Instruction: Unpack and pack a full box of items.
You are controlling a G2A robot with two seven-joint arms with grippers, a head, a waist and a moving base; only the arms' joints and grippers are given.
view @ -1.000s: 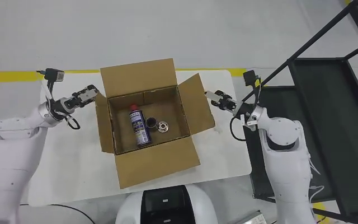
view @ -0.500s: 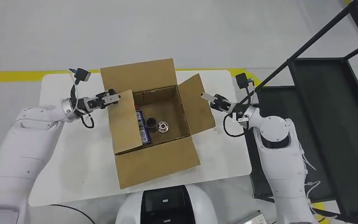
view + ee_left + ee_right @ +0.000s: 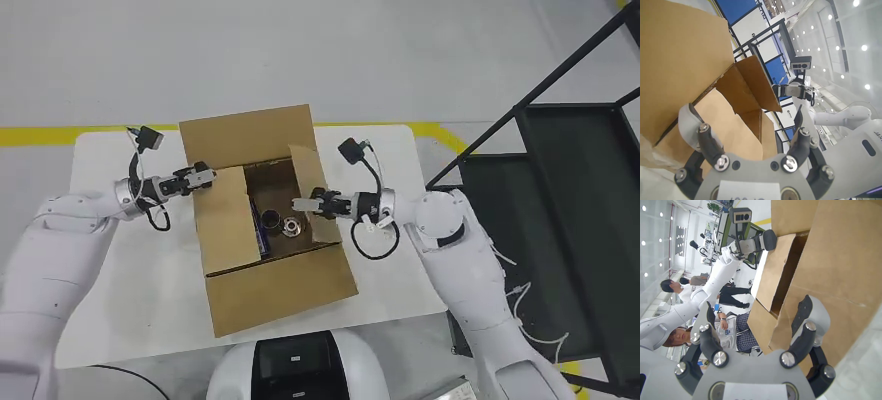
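1. A brown cardboard box (image 3: 280, 285) sits in the middle of the white table (image 3: 120, 290).
2. The left gripper (image 3: 203, 176), fingers spread, rests against the outside of the left flap (image 3: 225, 215), which leans inward.
3. The right gripper (image 3: 305, 203), also unclenched, meets the upright right flap (image 3: 303, 165).

The box (image 3: 280, 280) in the middle of the frame is plain brown cardboard. Inside it there is a blue can (image 3: 259, 228). The table (image 3: 130, 290) is white. A yellow stripe (image 3: 40, 135) crosses the grey floor (image 3: 300, 50) at the upper left. The rack (image 3: 560, 180) at the right is dark.
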